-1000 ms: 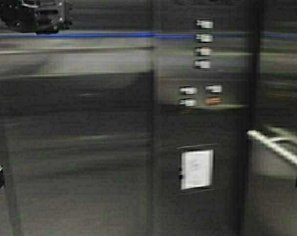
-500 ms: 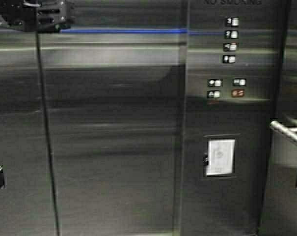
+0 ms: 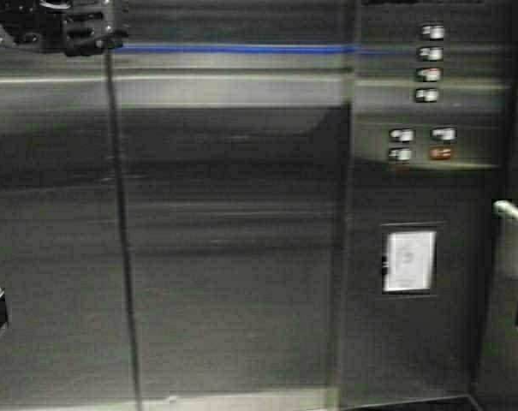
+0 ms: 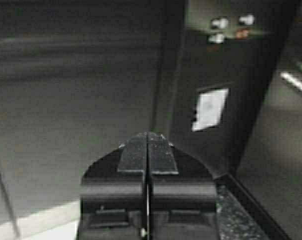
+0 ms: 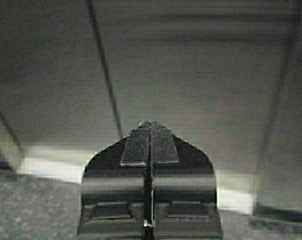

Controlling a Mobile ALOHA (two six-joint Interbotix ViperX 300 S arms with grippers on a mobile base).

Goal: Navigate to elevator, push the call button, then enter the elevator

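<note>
Both grippers sit low and level, pointing forward: the left gripper (image 4: 148, 136) and the right gripper (image 5: 150, 124) each have their two fingers pressed together, holding and touching nothing. Ahead stand the elevator's brushed steel doors (image 3: 233, 240), closed, with one dark seam (image 3: 122, 240) left of centre. To the right is the button panel (image 3: 421, 197), carrying a column of four buttons (image 3: 429, 63), a cluster of four more (image 3: 421, 144) below, one white card (image 3: 409, 259) in a frame, and one handrail (image 3: 513, 212) at the right edge.
</note>
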